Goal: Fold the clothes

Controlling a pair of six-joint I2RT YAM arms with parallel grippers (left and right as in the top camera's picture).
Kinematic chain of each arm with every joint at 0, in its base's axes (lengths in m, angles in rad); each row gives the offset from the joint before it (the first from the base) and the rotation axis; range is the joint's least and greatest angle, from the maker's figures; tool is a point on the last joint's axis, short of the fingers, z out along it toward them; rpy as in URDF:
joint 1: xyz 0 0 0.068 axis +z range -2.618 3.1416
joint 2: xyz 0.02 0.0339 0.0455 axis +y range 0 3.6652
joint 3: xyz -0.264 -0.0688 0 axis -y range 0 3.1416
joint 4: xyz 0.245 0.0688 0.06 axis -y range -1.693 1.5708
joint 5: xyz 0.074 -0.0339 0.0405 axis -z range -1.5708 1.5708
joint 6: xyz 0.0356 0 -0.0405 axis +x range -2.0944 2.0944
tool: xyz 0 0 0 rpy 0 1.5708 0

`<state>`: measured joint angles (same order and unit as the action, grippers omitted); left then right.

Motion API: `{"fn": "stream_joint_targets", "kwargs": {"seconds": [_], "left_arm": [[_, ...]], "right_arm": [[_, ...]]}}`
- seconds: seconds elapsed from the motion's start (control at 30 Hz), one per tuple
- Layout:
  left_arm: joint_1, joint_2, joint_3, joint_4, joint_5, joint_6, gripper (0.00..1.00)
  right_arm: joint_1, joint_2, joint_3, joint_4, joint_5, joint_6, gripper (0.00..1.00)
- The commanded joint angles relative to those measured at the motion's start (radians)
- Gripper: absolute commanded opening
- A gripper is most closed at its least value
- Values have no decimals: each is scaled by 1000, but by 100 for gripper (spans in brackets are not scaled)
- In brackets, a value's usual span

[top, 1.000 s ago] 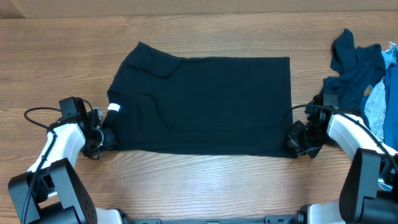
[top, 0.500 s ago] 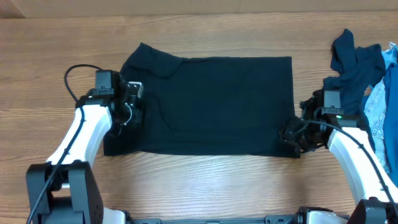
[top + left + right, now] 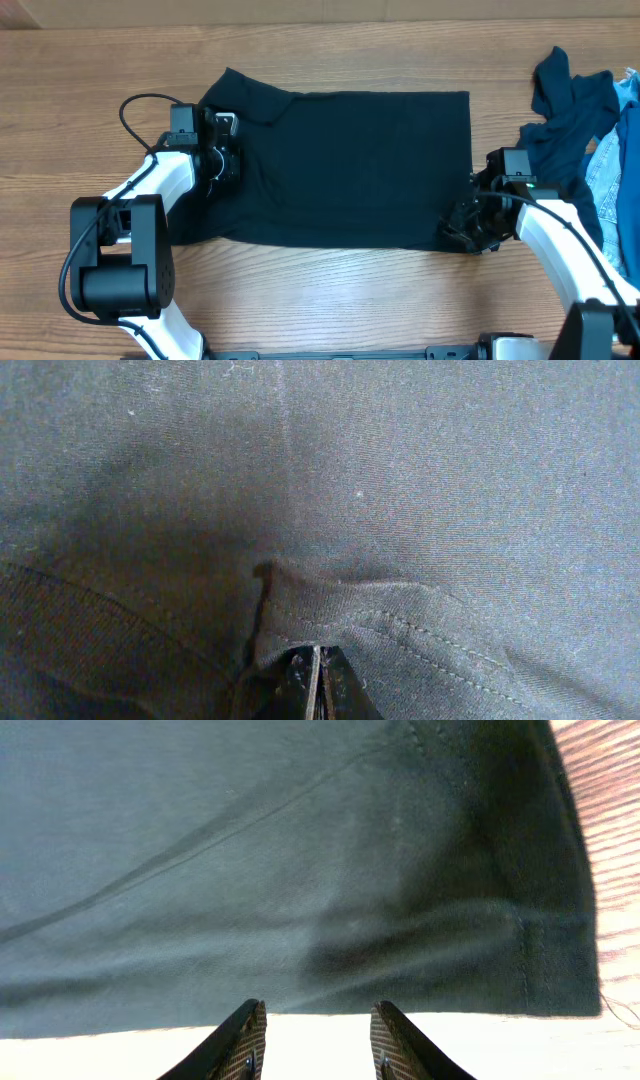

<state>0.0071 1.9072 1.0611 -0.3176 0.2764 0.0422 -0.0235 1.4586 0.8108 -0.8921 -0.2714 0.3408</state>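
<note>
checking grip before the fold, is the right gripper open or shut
Open: the right gripper has its fingers apart at the shirt edge, gripping nothing.

- The overhead view is bright, even and sharp; the grain of the desk [image 3: 330, 290] is crisp, with no glare.
- The dark T-shirt [image 3: 350, 165] swallows light, so its creases barely show.
- The left wrist view is dim and very close: the weave and stitching are sharp, and a broad shadow pools at the left.
- In the right wrist view the desk strip is washed out almost white, and the fingers [image 3: 240, 1040] look slightly soft at the bottom edge.
</note>
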Motion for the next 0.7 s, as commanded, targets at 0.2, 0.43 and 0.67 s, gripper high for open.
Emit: {"fn": "stream_joint_targets", "kwargs": {"seconds": [0.2,0.43,0.67], "left_arm": [[33,75,-27,-102,-148,-27,4],[47,75,-27,-104,-157,-27,4],[47,41,74,-246,-141,-27,9]], "right_arm": [[5,182,-7,31,202,141,37],[5,166,10,-45,254,197,32],[5,-17,111,-35,91,-18,40]]}}
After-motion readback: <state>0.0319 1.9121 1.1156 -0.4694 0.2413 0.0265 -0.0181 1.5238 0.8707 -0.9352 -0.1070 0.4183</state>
